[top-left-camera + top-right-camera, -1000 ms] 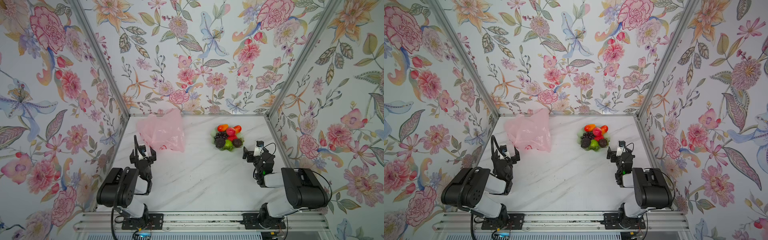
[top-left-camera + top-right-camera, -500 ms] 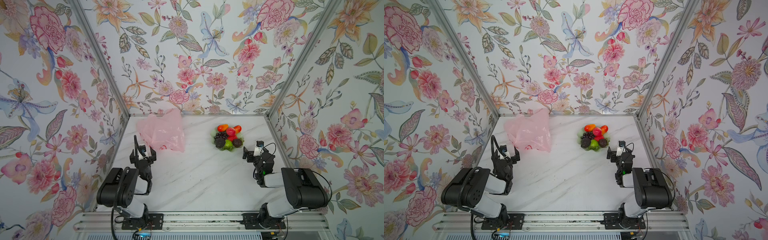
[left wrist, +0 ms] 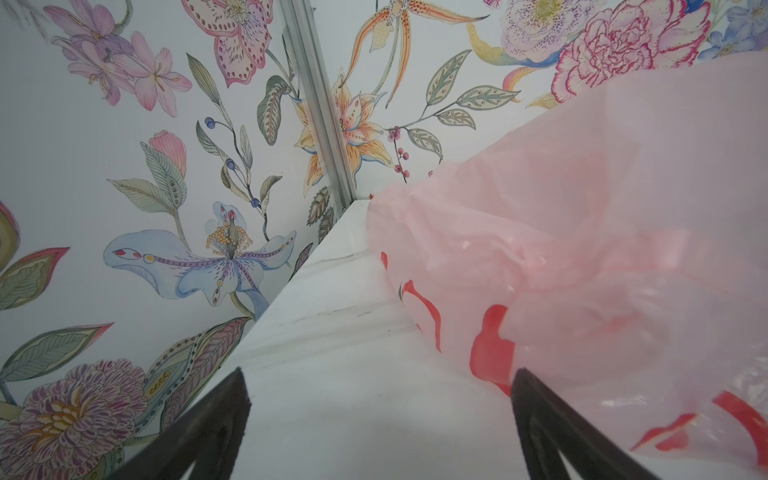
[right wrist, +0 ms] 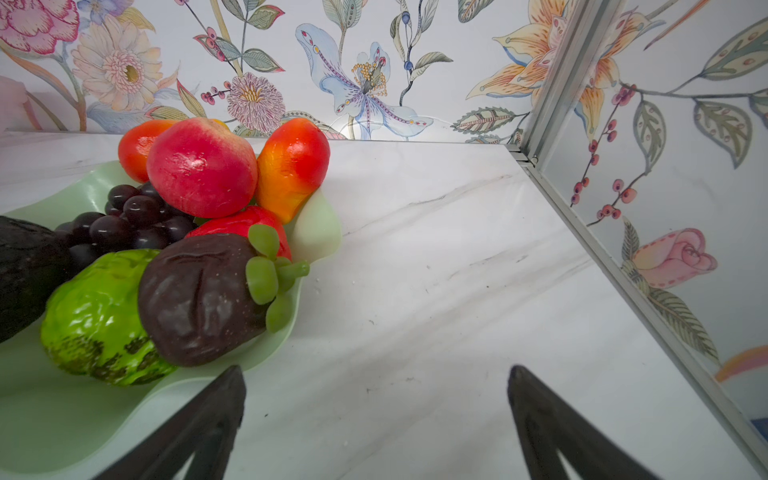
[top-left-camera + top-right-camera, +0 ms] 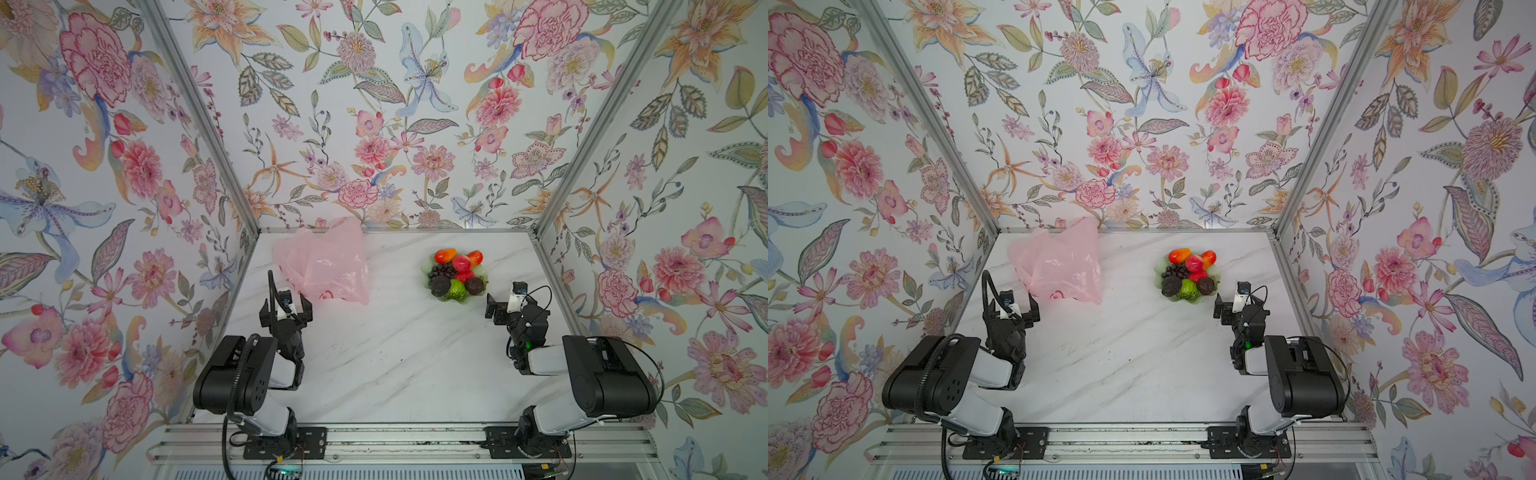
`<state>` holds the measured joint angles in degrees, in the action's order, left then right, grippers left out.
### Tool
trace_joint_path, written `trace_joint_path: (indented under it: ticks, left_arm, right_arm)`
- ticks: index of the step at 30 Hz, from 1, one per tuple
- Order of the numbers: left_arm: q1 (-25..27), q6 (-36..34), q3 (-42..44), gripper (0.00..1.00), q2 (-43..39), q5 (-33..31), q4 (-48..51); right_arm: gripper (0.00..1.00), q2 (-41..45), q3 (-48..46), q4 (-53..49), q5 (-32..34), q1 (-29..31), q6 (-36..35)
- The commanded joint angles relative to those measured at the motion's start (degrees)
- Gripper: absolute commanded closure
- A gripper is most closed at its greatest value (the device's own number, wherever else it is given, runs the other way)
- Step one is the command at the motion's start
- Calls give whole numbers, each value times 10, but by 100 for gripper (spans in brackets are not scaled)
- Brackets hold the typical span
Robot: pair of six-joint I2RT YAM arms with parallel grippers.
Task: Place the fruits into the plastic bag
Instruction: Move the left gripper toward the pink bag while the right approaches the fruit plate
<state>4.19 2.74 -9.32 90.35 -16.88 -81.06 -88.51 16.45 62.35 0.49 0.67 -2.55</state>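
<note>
Lying crumpled, the pink plastic bag [image 3: 582,208] shows red prints [image 3: 488,349].

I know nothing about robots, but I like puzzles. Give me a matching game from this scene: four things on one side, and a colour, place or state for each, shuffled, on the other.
Things
1. plastic bag
2. grapes
3. bumpy green fruit
4. right gripper

Descriptions
A. open and empty, next to the pale green dish
B. translucent pink with red prints, lying apart from the dish
C. dark purple, in the dish
D. at the dish's robot-side edge, between two dark brown fruits

Pairs: 1-B, 2-C, 3-D, 4-A
</note>
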Motion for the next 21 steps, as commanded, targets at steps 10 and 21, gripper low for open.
trace_joint_path:
  ticks: [10, 21]
  left_arm:
    - [-2, 124, -104, 1, -238, -109, 372]
    - [-10, 263, -619, 1, -82, 14, 958]
  right_arm:
    - [1, 136, 196, -451, 104, -43, 233]
    - [1, 82, 413, -700, -126, -24, 324]
